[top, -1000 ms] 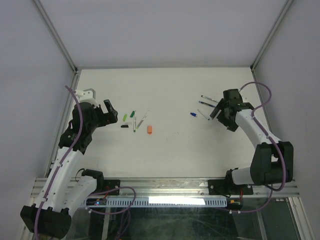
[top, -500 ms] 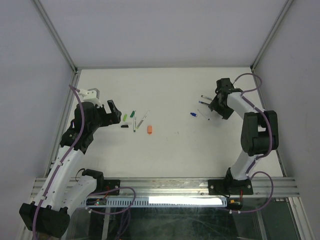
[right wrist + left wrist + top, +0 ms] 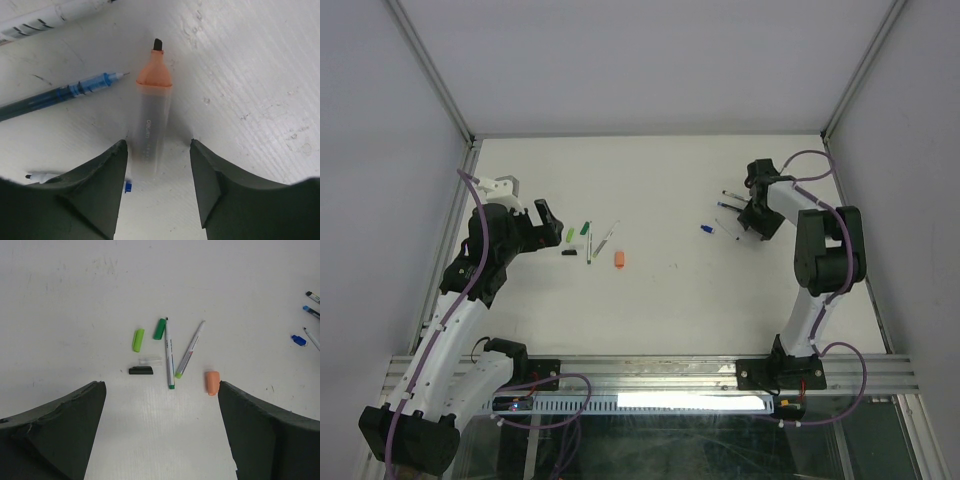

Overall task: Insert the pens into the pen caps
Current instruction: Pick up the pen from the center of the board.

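Straddling the orange-tipped marker [image 3: 151,125] lying on the table [image 3: 260,75], my right gripper [image 3: 158,145] stands spread, not yet pinching it; my left gripper [image 3: 161,387] hangs wide open, short of the lime green cap [image 3: 138,339].

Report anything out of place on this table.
Nothing spilled or broken. One mismatch: the orange cap lies beside the white pens, while the uncapped orange-tipped highlighter sits across the table, between the open fingers of the right gripper.

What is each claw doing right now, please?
Left claw: open, holding nothing.
Right claw: open, straddling the orange-tipped marker, not gripping it.
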`<state>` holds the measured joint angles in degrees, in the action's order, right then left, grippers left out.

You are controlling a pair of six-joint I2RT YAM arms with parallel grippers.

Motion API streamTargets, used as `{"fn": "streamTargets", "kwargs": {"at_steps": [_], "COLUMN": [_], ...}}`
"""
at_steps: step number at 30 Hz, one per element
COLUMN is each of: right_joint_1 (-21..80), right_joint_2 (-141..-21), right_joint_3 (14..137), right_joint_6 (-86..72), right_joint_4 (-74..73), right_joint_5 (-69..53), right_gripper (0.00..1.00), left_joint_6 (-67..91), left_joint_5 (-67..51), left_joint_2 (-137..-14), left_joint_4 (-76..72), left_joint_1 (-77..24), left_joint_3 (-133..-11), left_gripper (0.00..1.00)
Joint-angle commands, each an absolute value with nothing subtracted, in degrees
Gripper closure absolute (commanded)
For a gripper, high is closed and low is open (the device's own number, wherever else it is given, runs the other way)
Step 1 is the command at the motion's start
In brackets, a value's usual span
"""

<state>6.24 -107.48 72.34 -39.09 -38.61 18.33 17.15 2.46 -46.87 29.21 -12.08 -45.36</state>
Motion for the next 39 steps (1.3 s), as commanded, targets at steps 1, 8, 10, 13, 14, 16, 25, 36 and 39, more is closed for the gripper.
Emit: {"fn": "streamTargets", "kwargs": {"at_steps": [1, 8, 10, 13, 14, 16, 25, 36, 39], "right_joint_1": [5.95, 5.65, 5.42, 5.00, 4.85, 4.79, 7.31, 33.40, 40.85], "right_joint_2": [-108.98, -107.74, -106.33, -103.19, -101.93, -99.06, -85.47, -79.39, -82.06], "right_joint_3": [72.64, 68.86, 67.38, 64.71, 63.88, 61.87, 54.54, 53.05, 53.43], "right_joint_6": [-39.55, -40.25, -40.67, -41.12, -41.21, -41.11, -37.25, -32.77, -30.56], "right_joint_4": [-36.59, -35.53, -35.29, -34.98, -34.92, -34.72, -35.34, -31.06, -28.96], "right_joint_5": [18.30, 19.19, 19.86, 20.87, 21.34, 21.99, 17.66, 9.40, 7.74], "right_gripper": [0.46, 0.58, 0.60, 0.62, 0.63, 0.65, 0.74, 0.74, 0.74], "left_joint_6": [16.32, 16.39, 16.36, 16.40, 16.35, 16.41, 16.48, 16.48, 16.51], "left_joint_5": [1.56, 1.43, 1.34, 1.23, 1.23, 1.10, 0.57, 0.56, 0.55], "left_joint_2": [-46.62, -46.84, -46.92, -46.98, -46.95, -46.99, -47.25, -47.73, -47.81], "left_joint_4": [25.67, 25.66, 25.64, 25.53, 25.57, 25.58, 25.58, 25.58, 25.58], "left_joint_1": [-12.59, -12.57, -12.57, -12.59, -12.57, -12.57, -12.57, -12.57, -12.57], "left_joint_3": [-45.60, -45.59, -45.54, -45.54, -45.59, -45.60, -45.57, -45.55, -45.59], "left_gripper": [0.01, 0.01, 0.01, 0.01, 0.01, 0.01, 0.01, 0.01, 0.01]}}
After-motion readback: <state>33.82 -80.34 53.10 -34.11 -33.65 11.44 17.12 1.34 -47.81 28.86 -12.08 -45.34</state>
